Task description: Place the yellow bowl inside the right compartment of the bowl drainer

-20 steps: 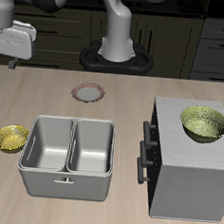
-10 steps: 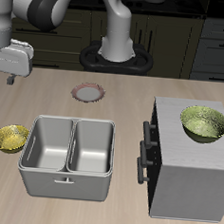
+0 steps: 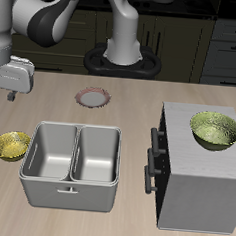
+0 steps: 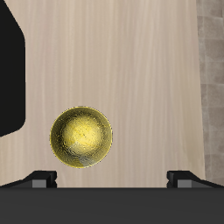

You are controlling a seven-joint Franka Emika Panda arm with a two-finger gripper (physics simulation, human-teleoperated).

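- The gripper (image 3: 12,82) is coming down and swinging toward the counter's front, lower now than it was a second ago, closing in on the spot above the yellow bowl (image 3: 11,146).
- That means the approach is under way but no grasp yet: the yellow bowl is sitting untouched on the counter (image 3: 120,118), just beside the outer wall of the bowl drainer (image 3: 72,165).
- In the wrist view the yellow bowl (image 4: 81,136) is showing whole and unobstructed, with the two fingers (image 4: 40,178) spread wide apart and holding nothing; the bowl is lying off toward one of them, not centred between the two, so I judge the hand needs some sideways lining up before descending.
- The left compartment (image 3: 50,152) is waiting empty, the well nearest the bowl, so the carry should be short: lift, clear the rim, lower in.
- Elsewhere, a small pinkish plate (image 3: 92,97) is sitting farther back, and a grey cabinet (image 3: 197,181) is carrying a larger green patterned bowl (image 3: 215,131) on top; both are well clear of the path.
- The drainer's own wall is the only thing in the way, I reckon: the bowl has to rise above it.
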